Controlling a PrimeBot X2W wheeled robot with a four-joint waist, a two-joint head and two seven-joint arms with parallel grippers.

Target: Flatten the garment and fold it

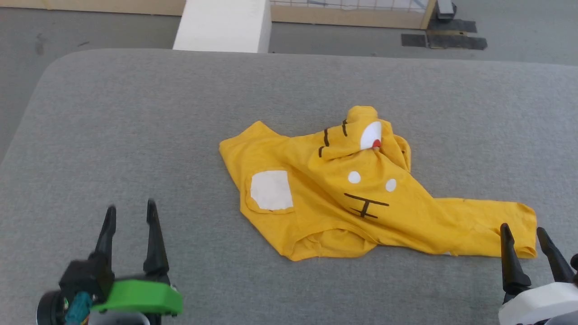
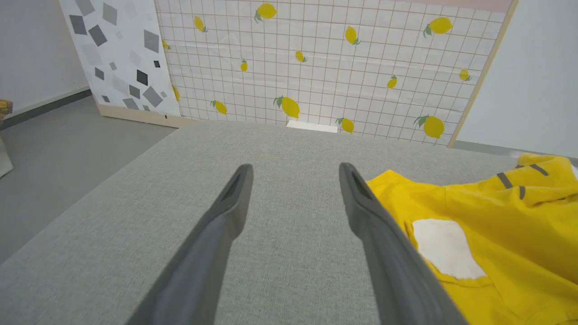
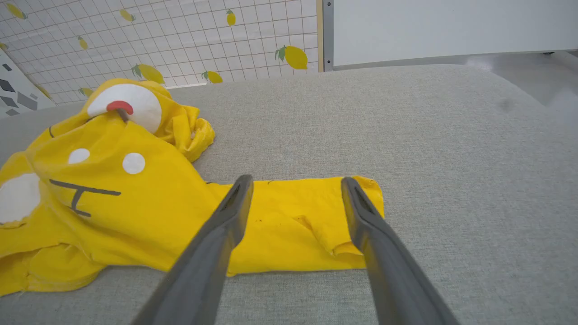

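The garment (image 1: 343,194) is a bright yellow T-shirt lying crumpled on the grey cushioned surface (image 1: 135,126), with white patches, black stripes and a red dot showing. One strip of it stretches out to the right. My left gripper (image 1: 131,212) stands open at the lower left, well left of the garment (image 2: 487,225), nothing between its fingers (image 2: 226,212). My right gripper (image 1: 524,232) is open at the lower right, its tips well above the table near the right end of the stretched strip (image 3: 298,212), with nothing between the fingers (image 3: 361,212).
A white block (image 1: 223,25) stands beyond the far edge of the surface. Behind it run a wooden-framed lemon-patterned tile panel (image 2: 316,58) and grey floor (image 1: 67,27). The surface's left edge curves off toward the floor (image 2: 54,149).
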